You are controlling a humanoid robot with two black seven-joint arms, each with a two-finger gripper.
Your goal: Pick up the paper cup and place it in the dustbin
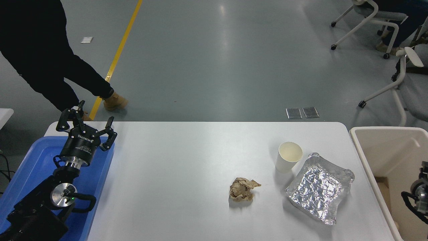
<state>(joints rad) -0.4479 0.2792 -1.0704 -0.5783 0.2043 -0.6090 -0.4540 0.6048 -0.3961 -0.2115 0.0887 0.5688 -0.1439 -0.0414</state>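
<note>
The white paper cup (pixel 288 156) stands upright on the right half of the table, its cream inside showing. Just off the table's right edge is the beige dustbin (pixel 362 142), open at the top. My left gripper (pixel 87 117) is parked open over the blue tray at the far left, nothing between its fingers. Of my right arm (pixel 418 199) only part of the gripper shows at the right edge, over the dustbin; the rest is out of the picture. Nothing touches the cup.
A crinkled silver foil tray (pixel 320 187) lies right of the cup, almost against it. A crumpled brown paper ball (pixel 242 189) sits near the table's middle. A blue tray (pixel 33 160) is under my left arm. A person in black (pixel 40 60) walks behind the far left corner. Office chairs stand at the far right.
</note>
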